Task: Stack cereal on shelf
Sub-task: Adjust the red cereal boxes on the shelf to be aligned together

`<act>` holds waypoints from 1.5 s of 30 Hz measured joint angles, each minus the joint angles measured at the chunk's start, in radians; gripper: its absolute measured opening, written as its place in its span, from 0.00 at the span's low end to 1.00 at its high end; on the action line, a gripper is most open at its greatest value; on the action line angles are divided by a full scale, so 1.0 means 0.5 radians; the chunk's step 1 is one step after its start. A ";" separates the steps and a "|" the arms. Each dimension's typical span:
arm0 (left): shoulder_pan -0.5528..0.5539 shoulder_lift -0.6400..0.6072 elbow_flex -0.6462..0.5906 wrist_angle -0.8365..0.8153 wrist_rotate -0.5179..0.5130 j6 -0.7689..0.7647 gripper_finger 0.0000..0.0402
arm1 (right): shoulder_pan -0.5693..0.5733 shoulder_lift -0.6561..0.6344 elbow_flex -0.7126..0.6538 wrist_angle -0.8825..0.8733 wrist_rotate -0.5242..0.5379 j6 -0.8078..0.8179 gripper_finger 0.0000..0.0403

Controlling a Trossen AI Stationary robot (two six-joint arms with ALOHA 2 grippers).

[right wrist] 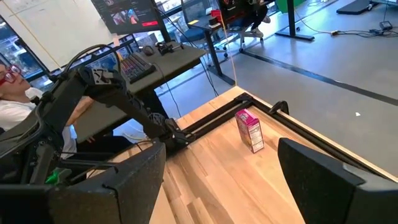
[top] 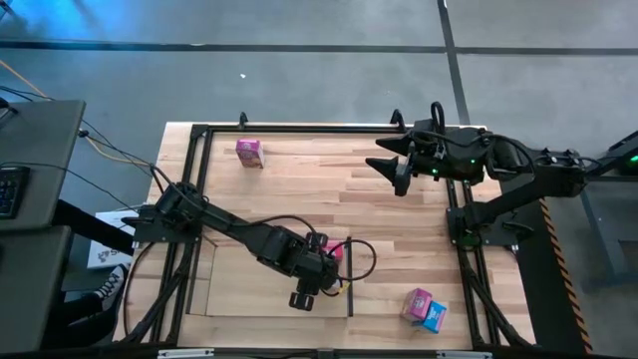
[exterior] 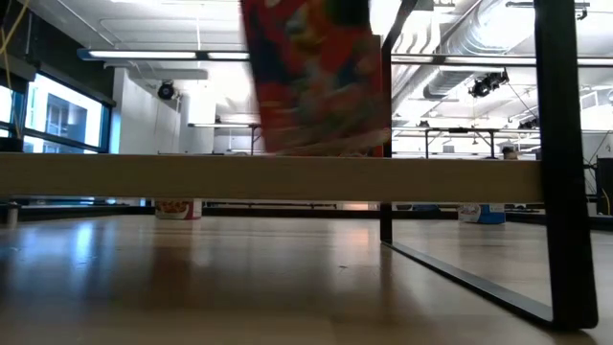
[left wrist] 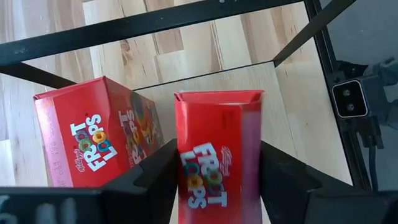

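We are in the placing step: our left gripper [left wrist: 217, 186] is over the shelf [top: 249, 284], near its dark right side wall, with a red cereal box [left wrist: 219, 149] standing between its fingers [left wrist: 152, 180]. In the left wrist view the box sits upright in the gap and the fingers flank it on both sides, but we cannot tell whether they are pressing on it or have just let go. A second red box [left wrist: 93, 140] stands just beside it on the same light wood panel, so we judge this to be the second box of a row.

The low view shows a red box [exterior: 311, 77] resting on the shelf board [exterior: 287, 177], which suggests the placed boxes are set down, not hanging.

Our right gripper [top: 399, 165] waits at the far right of the tabletop [top: 399, 214] with its fingers spread wide and nothing between them.

Other cereal is off the shelf: a pink box [top: 249, 152] stands near the far left of the tabletop, also seen from the right wrist [right wrist: 250, 129], and a pink box [top: 417, 302] and a light blue box [top: 434, 316] lie touching each other near the front right.

Next, we reckon the left gripper must be fully clear of the red box and lift straight up, without brushing either box, before one arm goes for a remaining box.
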 joint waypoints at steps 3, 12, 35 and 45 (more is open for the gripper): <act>0.000 0.000 0.000 0.001 -0.001 0.000 0.49 | 0.000 -0.001 0.000 0.000 0.000 0.000 0.75; 0.020 -0.017 0.000 0.116 -0.005 -0.018 0.51 | 0.000 -0.002 -0.001 0.000 -0.001 -0.001 0.75; -0.363 -1.001 -1.273 0.511 -0.329 -0.658 0.01 | -0.001 -0.002 -0.002 -0.032 -0.040 0.014 0.75; -0.363 -0.879 -1.595 1.159 -0.321 -0.863 0.00 | -0.001 0.003 -0.002 -0.037 -0.037 0.015 0.75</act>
